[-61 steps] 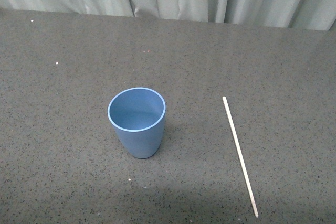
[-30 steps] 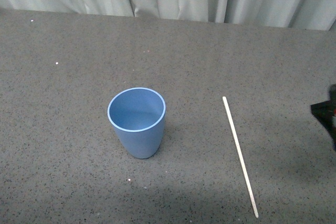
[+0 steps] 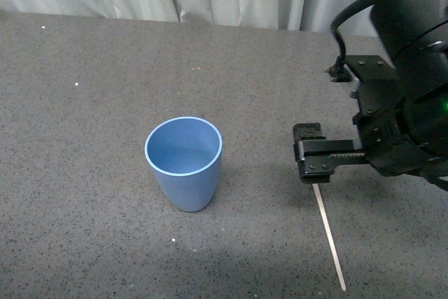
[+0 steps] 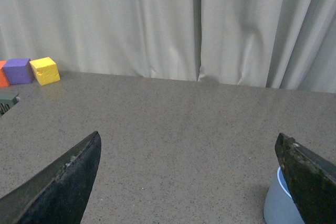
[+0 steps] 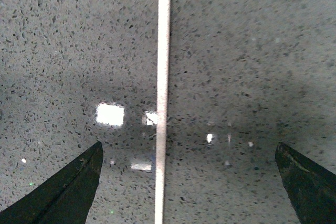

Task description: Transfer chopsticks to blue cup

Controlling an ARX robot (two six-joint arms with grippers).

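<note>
Right gripper (image 3: pixel 309 152) over the chopstick (image 3: pixel 329 236), far end
Jaws wide, straddling it, pinching nothing. Blue cup (image 3: pixel 183 166) sits left, open table (image 3: pixel 84 173) between. Left gripper (image 4: pixel 188 136) gapes too, empty.

The cup (image 3: pixel 183 162) stands centre-left on the table (image 3: pixel 84 173); the chopstick (image 3: pixel 329 236) lies lower right, its far end seemingly under the right gripper (image 3: pixel 309 153).

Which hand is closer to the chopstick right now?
Right. The right hand hangs open above the chopstick; the left hand is outside the front view, its camera showing the blue cup, no chopstick.
</note>
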